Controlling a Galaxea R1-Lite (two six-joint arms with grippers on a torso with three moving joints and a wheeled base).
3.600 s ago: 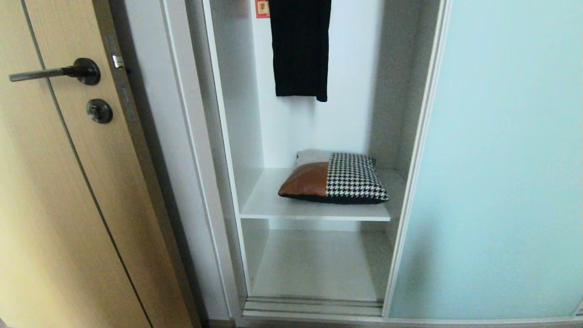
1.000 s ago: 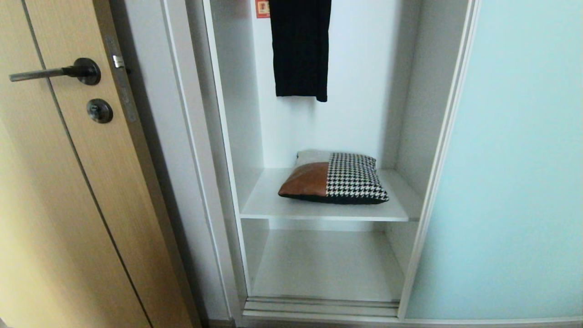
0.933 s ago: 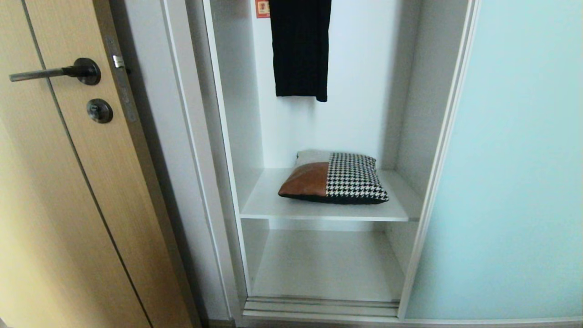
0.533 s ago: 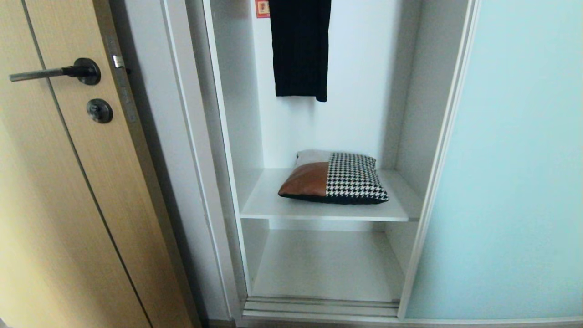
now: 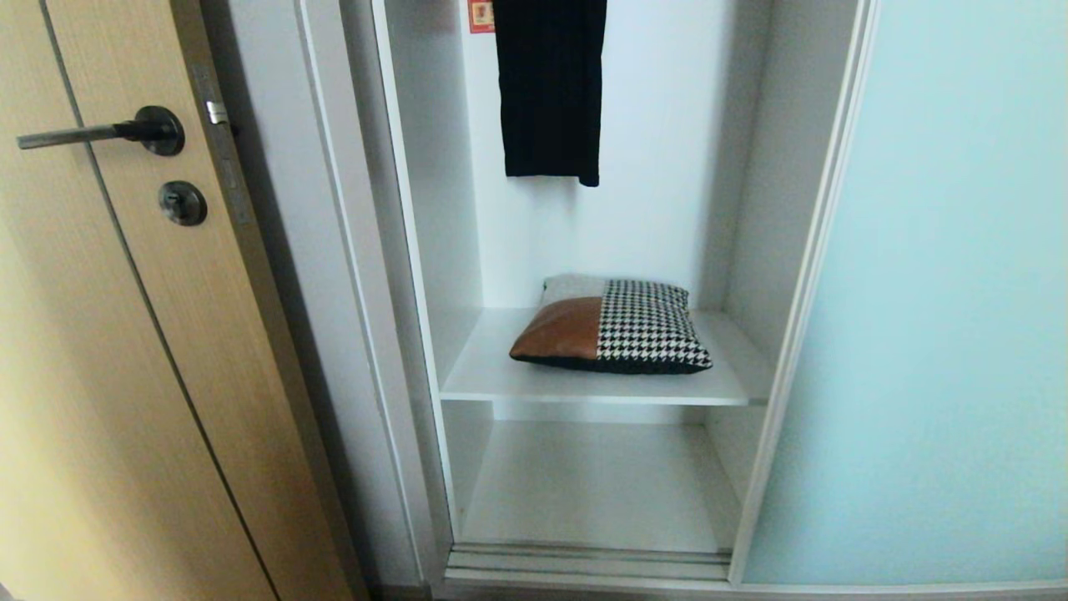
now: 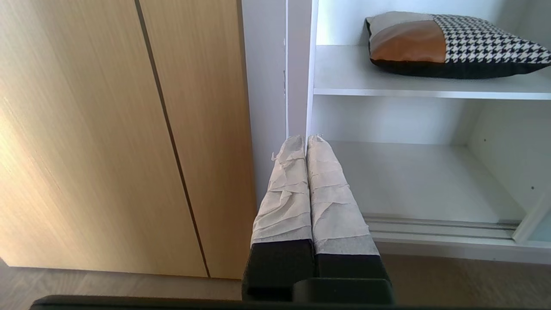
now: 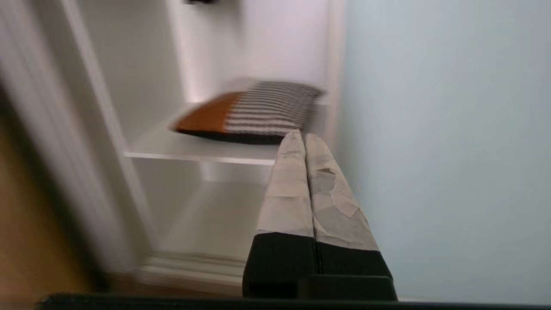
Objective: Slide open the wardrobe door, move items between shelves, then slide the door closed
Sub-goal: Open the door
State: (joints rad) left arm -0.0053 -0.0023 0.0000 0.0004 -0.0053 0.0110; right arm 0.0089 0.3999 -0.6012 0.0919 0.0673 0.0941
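Head view: items (image 5: 612,327) on upper shelf (image 5: 501,380), black garment (image 5: 549,88) above; both jaws together.

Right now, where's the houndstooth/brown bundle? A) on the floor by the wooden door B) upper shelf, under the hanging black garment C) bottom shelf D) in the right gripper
B: the bundle lies on the upper shelf, below the hanging black garment; the bottom shelf is bare, and the right gripper is shut on nothing.

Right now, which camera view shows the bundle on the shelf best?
The head view: the whole bundle lies sharp on the upper shelf. The left wrist view cuts its right end off; the right wrist view shows it blurred, partly behind the right hand.
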